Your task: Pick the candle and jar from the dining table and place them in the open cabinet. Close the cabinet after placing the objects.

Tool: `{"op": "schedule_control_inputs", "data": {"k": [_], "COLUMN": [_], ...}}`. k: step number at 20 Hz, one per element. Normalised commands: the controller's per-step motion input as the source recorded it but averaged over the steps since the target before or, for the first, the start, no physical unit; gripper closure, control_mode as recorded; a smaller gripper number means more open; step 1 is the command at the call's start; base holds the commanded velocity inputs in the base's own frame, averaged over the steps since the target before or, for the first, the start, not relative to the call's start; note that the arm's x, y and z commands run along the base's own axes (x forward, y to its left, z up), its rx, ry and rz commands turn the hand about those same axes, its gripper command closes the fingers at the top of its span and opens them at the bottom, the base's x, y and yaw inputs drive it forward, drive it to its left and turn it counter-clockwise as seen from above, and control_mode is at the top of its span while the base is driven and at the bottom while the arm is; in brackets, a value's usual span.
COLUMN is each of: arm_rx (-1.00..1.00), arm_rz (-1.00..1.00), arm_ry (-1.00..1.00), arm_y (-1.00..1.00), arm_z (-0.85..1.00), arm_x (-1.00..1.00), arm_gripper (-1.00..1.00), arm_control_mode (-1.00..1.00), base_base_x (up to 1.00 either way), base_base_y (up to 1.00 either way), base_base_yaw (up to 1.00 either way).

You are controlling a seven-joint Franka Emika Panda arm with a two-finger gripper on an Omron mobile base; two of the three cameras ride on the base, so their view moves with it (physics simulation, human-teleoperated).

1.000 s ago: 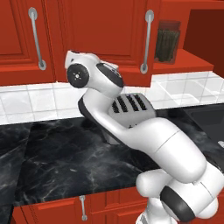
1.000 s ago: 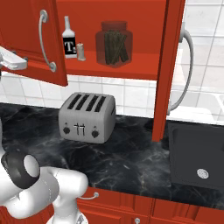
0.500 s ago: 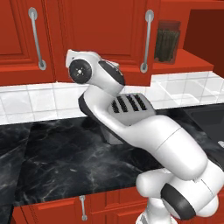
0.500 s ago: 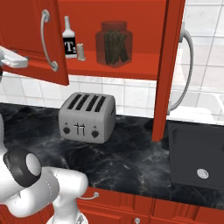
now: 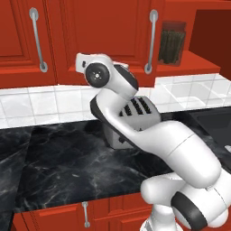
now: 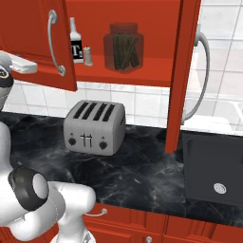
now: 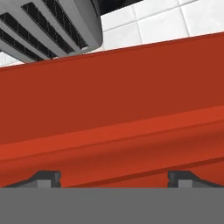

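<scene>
Cabinet (image 6: 128, 76), red and wall-mounted, stands with both panelled doors swung open; the left door (image 6: 35, 42) and the right door (image 6: 182, 71) each carry a long curved silver handle. Its red inner shelf holds the task items. Below it runs a black marble counter (image 6: 137, 171) with white veins, backed by white wall tiles, with red base cabinets (image 6: 180, 228) under it. A dark sink (image 6: 213, 168) is set into the counter at the right. The white robot arm (image 5: 149, 135) rises over the counter, its upper end at the lower edge of the left door. A silver four-slot toaster (image 6: 95, 127) sits on the counter below the shelf. Jar (image 6: 124, 47), clear glass with dark olive contents and a dark lid, stands upright on the shelf near its middle. A slim white bottle (image 6: 75, 42) with a black label stands to its left. Candle (image 6: 87, 56), small and pale, stands just right of the bottle, apart from the jar. Gripper (image 7: 113, 177) faces the red door panel at close range, its two fingertips (image 7: 46, 177) spread wide apart with nothing between them
</scene>
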Motion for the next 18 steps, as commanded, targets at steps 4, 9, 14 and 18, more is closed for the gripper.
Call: {"op": "schedule_control_inputs", "data": {"k": [4,9,14,18], "arm_rx": [0.00,0.00,0.00,0.00], "arm_rz": [0.01,0.00,0.00,0.00], "arm_ry": [0.06,0.11,0.09,0.06], "arm_y": [-0.24,-0.25,-0.20,-0.14], "arm_z": [-0.08,-0.15,-0.17,-0.29], "arm_x": [0.42,0.60,0.52,0.32], "arm_gripper": [-1.00,-1.00,-1.00,-1.00], "arm_control_mode": [-1.00,-1.00,-1.00,-1.00], "base_base_x": [0.00,0.00,0.00,0.00], "base_base_y": [0.00,0.00,0.00,0.00], "base_base_yaw": [0.00,0.00,0.00,0.00]}}
